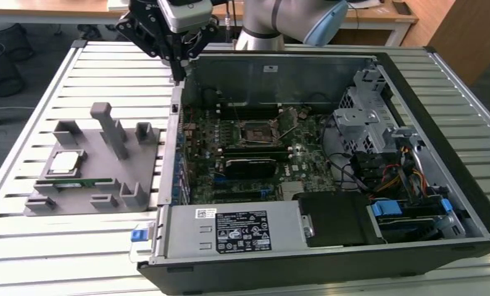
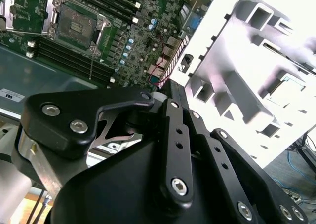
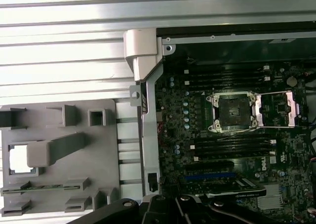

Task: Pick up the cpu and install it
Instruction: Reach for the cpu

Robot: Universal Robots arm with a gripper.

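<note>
The cpu (image 1: 64, 162) is a small square chip with a silvery-white top. It lies flat in a recess of the grey holder (image 1: 97, 160) on the table, at the exterior view's left of the open computer case. In the first wrist view the cpu (image 3: 19, 160) shows as a bright square. The motherboard's cpu socket (image 1: 256, 131) (image 3: 232, 113) is empty, with its metal load plate (image 3: 276, 108) flipped open. My gripper (image 1: 179, 75) hangs above the case's back corner nearest the holder. Its fingers are drawn together to a point and hold nothing.
A green memory stick (image 1: 79, 182) stands in a slot at the holder's front. The case's metal wall (image 1: 173, 154) rises between holder and motherboard. A black card (image 1: 247, 165), drive cage (image 1: 368, 117) and power supply (image 1: 228, 229) crowd the case. The slatted table (image 1: 64, 240) surrounds everything.
</note>
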